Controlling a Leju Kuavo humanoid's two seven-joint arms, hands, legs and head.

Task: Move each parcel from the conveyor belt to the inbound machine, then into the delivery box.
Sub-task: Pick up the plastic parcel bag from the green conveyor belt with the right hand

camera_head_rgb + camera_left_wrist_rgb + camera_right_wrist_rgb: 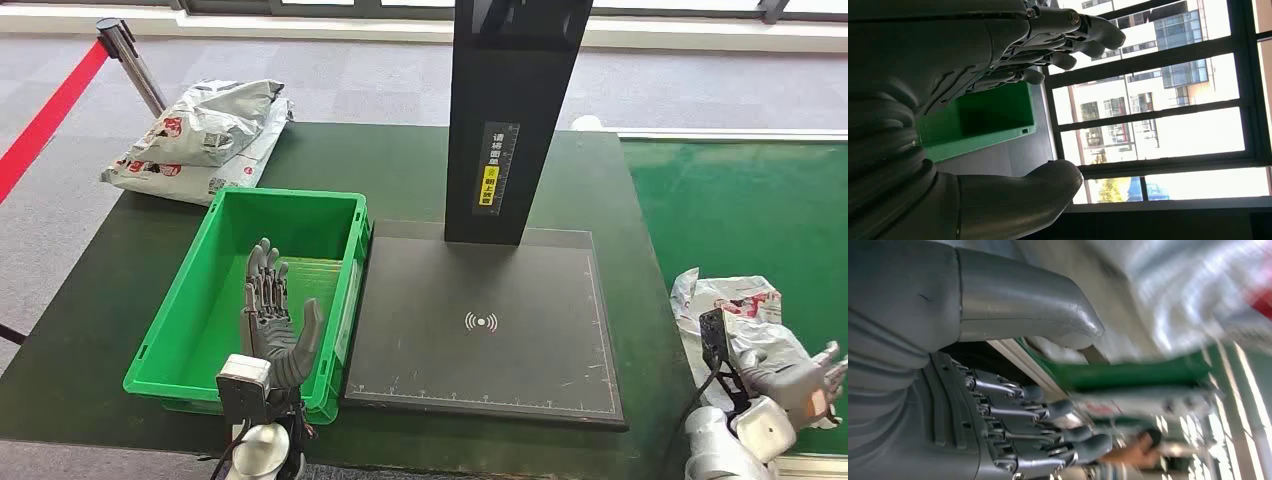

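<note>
A white-grey parcel [728,305] with red print lies on the green conveyor belt [760,210] at the right. My right hand [795,378] is at its near end, thumb and fingers apart; in the blurred right wrist view the parcel [1188,295] lies just beyond the thumb [1048,315], with nothing gripped. The inbound machine [485,320] is a black plate with a tall post at the back edge. To its left stands the green delivery box [205,300] with nothing seen inside. My left hand [272,320] is raised over the box's near rim, fingers straight and spread, holding nothing.
Two grey parcels [205,135] lie stacked at the table's far left corner. A stanchion [130,60] with a red belt stands on the floor beyond them. The machine's post [515,110] rises high over the plate's back edge.
</note>
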